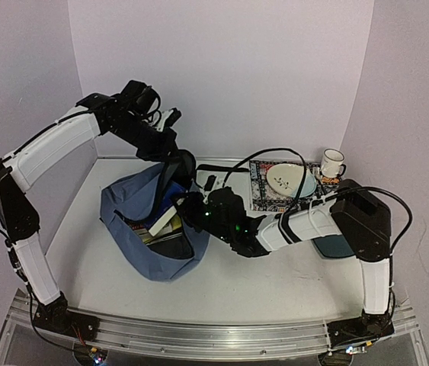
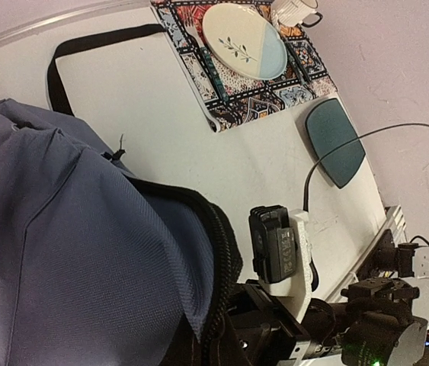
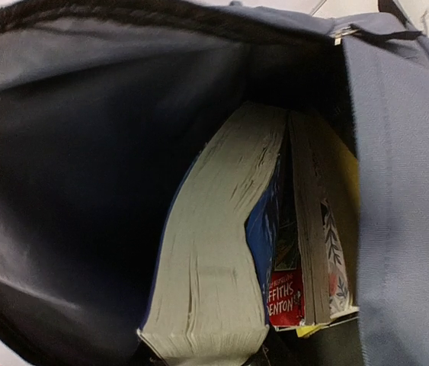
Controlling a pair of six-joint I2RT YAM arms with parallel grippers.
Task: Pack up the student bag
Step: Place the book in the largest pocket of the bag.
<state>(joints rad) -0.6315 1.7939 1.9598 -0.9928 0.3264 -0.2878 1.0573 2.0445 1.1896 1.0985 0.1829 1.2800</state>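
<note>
We see the student bag [image 1: 134,229] lying left of centre on the tabletop [image 1: 275,282], books [image 3: 214,252] standing inside it; to its right lies a mat [image 2: 237,99] bearing a plate [image 1: 290,179], a mug [image 1: 332,162] at its far corner.

student bag [image 2: 69,252] lower left | plate [image 2: 244,42] on patterned mat [image 2: 248,103] | teal pad [image 2: 334,141] beside mat

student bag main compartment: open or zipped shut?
Open. The student bag gapes at its mouth in the top view, and the right wrist camera looks straight inside at books against the dark lining.
</note>
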